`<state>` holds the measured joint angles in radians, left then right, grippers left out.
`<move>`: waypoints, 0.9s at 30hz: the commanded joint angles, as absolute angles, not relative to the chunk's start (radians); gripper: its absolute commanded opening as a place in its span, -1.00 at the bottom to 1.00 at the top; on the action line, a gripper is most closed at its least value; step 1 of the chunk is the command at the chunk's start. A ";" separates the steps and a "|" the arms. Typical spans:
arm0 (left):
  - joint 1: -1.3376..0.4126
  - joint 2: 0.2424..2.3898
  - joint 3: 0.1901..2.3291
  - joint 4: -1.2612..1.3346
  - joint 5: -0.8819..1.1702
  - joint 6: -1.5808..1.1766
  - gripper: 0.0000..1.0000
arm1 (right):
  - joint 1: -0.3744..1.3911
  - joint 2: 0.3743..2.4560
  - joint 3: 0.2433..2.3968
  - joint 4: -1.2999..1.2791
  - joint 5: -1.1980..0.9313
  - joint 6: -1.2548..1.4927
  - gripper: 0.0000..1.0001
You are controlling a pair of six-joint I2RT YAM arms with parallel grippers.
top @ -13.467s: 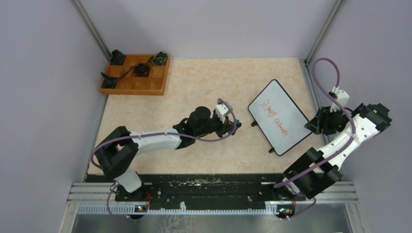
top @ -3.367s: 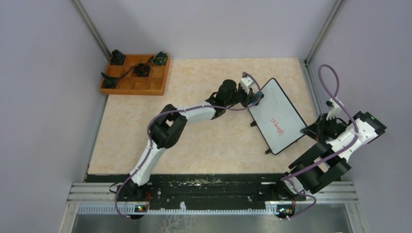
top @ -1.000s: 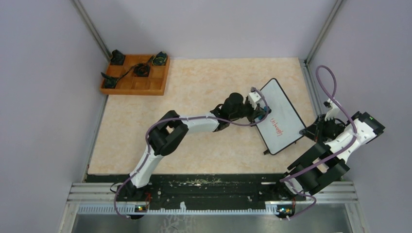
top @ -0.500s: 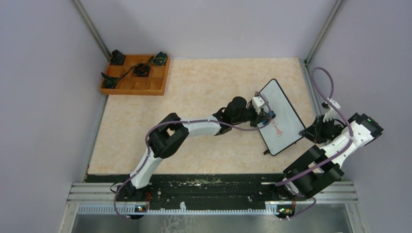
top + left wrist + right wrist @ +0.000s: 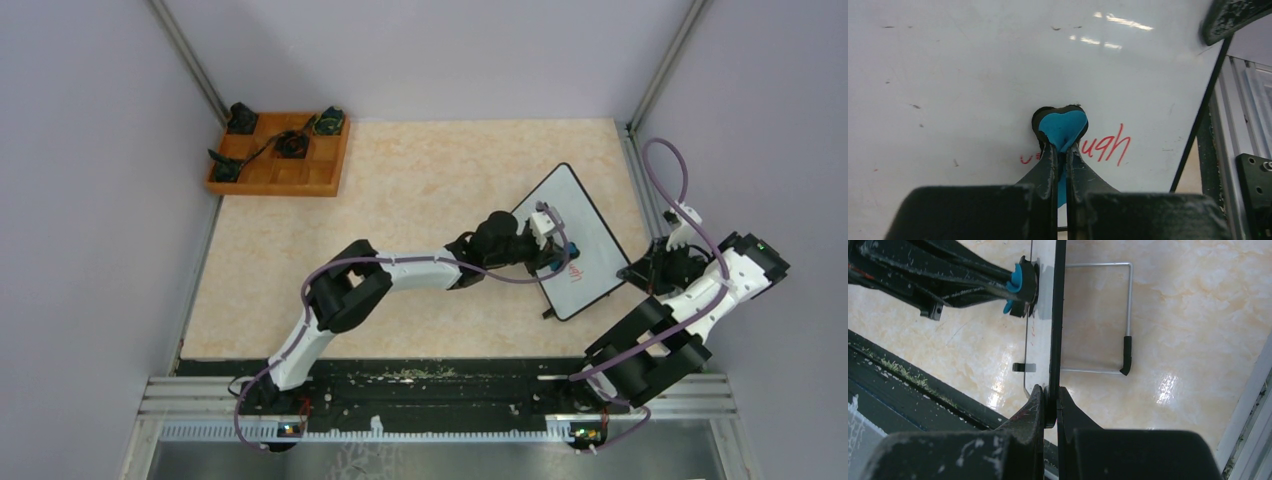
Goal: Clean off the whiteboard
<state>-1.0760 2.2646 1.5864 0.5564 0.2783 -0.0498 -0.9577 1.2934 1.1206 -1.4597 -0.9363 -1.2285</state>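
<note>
Whiteboard (image 5: 592, 222) stands propped on the counter (image 5: 420, 200), its edge pinched tight by the right tool (image 5: 1050, 396). The left tool (image 5: 1061, 149) is clenched on a blue eraser (image 5: 1063, 126) pressed against the board directly ahead of it, beside red writing (image 5: 1108, 146).

Bare table (image 5: 400, 180) left of whiteboard (image 5: 595, 225), wooden tray (image 5: 272, 188) fills far-left corner, right arm (image 5: 712, 292) beside whiteboard

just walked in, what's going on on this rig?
The left gripper is shut on a small blue eraser and presses it against the whiteboard, right at the red writing. The right gripper is clamped on the board's edge, steadying it. A few red letters are left; the rest looks wiped.
</note>
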 commanded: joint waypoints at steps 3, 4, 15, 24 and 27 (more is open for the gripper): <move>-1.164 2.237 1.571 0.553 0.325 -0.075 -0.98 | -0.930 1.310 1.088 -1.502 -0.813 -1.344 -1.00; -1.171 2.237 1.571 0.552 0.325 -0.075 -0.98 | -0.930 1.309 1.088 -1.501 -0.814 -1.345 -1.00; -1.180 2.254 1.582 0.542 0.302 -0.070 -0.98 | -0.930 1.303 1.076 -1.502 -0.815 -1.353 -1.00; -1.107 2.282 1.603 0.506 0.265 -0.053 -0.99 | -0.930 1.295 1.065 -1.502 -0.813 -1.360 -1.00; -1.081 2.279 1.604 0.490 0.250 -0.037 -0.99 | -0.930 1.296 1.064 -1.502 -0.813 -1.363 -1.00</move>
<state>-1.1358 2.2555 1.5837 0.5476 0.3019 -0.0597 -0.9577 1.2987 1.1191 -1.4582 -0.9489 -1.2392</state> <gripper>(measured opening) 0.027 0.036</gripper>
